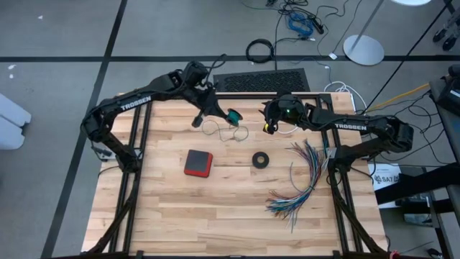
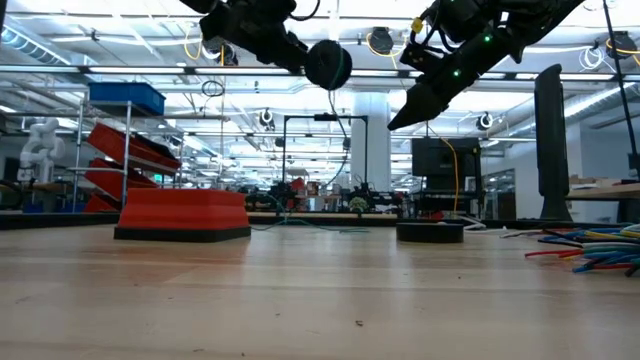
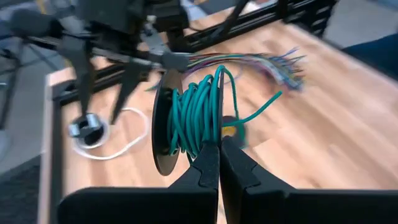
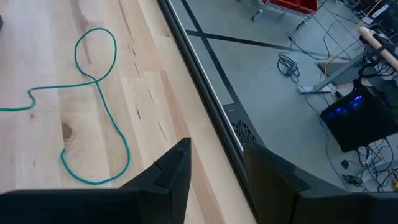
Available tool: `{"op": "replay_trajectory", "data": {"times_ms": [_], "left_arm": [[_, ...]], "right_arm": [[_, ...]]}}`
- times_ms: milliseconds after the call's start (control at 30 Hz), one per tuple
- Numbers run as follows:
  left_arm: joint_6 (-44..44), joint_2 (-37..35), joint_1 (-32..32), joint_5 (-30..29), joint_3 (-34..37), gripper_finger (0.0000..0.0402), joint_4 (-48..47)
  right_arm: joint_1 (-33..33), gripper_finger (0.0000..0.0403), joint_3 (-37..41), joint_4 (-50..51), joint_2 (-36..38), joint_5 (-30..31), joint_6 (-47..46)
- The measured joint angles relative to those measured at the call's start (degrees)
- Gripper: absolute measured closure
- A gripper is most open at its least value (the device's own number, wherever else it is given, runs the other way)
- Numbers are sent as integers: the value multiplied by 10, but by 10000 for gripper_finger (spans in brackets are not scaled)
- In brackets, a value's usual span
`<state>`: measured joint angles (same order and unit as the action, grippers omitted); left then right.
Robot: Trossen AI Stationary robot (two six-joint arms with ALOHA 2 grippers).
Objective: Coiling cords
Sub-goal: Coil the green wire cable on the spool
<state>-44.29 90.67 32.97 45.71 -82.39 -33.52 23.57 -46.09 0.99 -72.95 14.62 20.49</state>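
Wooden table [image 1: 230, 208], grey floor [image 1: 65, 29], shelving [image 2: 120, 150] behind

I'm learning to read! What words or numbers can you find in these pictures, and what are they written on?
"TROSSEN" in white letters on the left arm.
"TROSSEN" in white letters on the right arm.
A white label on the floor beside the table shows what looks like "SAT".
No other readable text.

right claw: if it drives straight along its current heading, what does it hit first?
Most likely the black frame rail at the table's edge; the open right claw aims about there. The teal cord lies off to one side. Depth is unclear, so it might pass over the rail.
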Motion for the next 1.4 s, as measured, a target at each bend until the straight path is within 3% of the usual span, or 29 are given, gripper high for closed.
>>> {"op": "replay_trajectory", "data": {"times_ms": [467, 867, 1000, 1100, 1400], "left_arm": [[4, 0, 4, 109, -25, 402, -105], [-18, 0, 4, 115, -25, 402, -137], [-30, 0, 4, 117, -25, 402, -131], [-43, 0, 4, 123, -25, 402, -125], [-61, 0, 4, 136, -25, 402, -104]], "right_arm": [[0, 268, 0, 1, 0, 0, -3], [0, 268, 0, -28, 0, 0, -2], [-1, 268, 0, -30, 0, -1, -43], [3, 268, 2, -20, 0, -85, -49], [12, 268, 1, -19, -3, -525, -70]]}}
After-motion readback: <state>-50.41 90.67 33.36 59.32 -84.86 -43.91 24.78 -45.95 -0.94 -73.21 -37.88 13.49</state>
